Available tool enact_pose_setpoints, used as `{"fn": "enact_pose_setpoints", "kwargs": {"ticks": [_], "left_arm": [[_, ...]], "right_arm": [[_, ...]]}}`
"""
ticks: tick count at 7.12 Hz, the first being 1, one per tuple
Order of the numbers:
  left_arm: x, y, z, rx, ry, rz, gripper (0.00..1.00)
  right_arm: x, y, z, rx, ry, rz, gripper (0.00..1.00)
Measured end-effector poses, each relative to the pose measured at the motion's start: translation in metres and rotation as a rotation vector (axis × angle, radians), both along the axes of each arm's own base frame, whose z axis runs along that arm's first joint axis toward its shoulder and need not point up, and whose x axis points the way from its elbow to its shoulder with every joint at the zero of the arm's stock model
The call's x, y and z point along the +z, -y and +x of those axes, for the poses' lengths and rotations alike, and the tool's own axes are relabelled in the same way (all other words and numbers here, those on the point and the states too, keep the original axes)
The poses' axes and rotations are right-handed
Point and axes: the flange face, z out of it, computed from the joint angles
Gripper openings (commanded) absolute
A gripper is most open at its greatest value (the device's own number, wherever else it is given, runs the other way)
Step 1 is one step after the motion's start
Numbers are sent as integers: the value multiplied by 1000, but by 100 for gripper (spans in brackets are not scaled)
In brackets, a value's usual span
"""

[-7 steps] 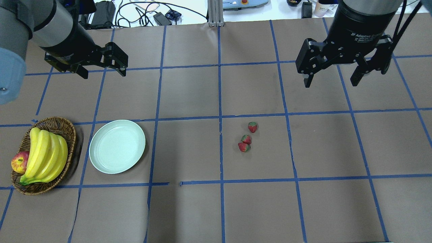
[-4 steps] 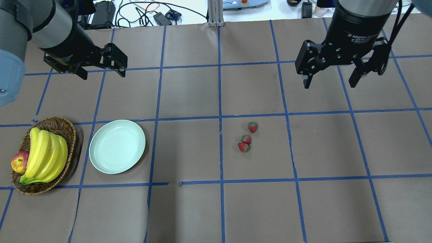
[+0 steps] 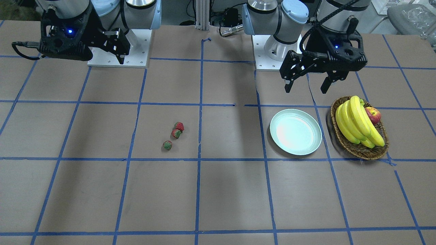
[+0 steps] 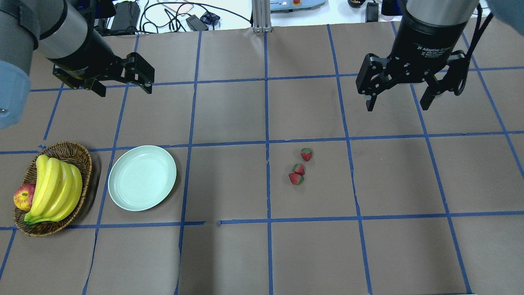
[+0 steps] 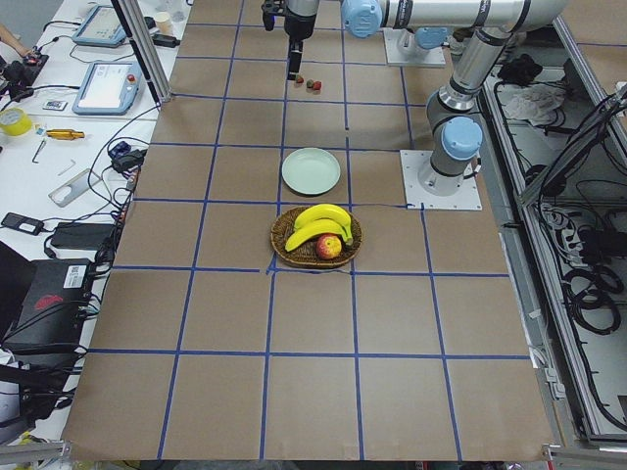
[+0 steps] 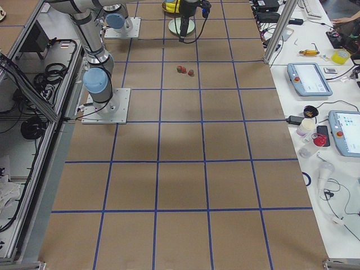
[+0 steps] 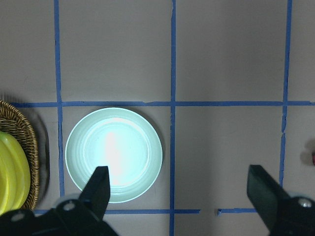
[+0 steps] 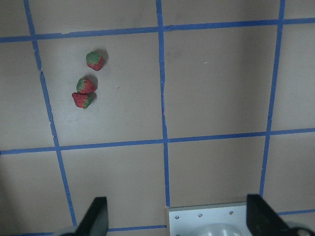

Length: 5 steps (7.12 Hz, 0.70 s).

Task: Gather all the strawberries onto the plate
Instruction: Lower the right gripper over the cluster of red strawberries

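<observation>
Three strawberries [image 4: 299, 169] lie close together on the brown table, right of centre; they also show in the front view [image 3: 176, 133] and the right wrist view [image 8: 86, 84]. The pale mint plate [image 4: 142, 178] is empty, at the left; it also shows in the left wrist view [image 7: 113, 155]. My right gripper [image 4: 397, 107] is open and empty, held high, farther back and to the right of the strawberries. My left gripper [image 4: 125, 90] is open and empty, held high behind the plate.
A wicker basket [image 4: 77, 151] with bananas [image 4: 55, 188] and a red-yellow apple [image 4: 23, 196] stands just left of the plate. Blue tape lines grid the table. Cables and devices lie beyond the far edge.
My right gripper has come down slightly, staying open. The left gripper, strawberries and plate have hardly moved.
</observation>
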Motion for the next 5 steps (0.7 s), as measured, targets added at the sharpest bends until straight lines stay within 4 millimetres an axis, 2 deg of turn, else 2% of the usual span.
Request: {"fn": "enact_pose_setpoints", "kwargs": {"ticks": [2, 5], "left_arm": [[0, 0, 0, 0, 1, 1, 100], [0, 0, 0, 0, 0, 0, 100]], "right_arm": [[-16, 3, 4, -56, 9, -17, 100], [-72, 17, 24, -189, 81, -21, 100]]}}
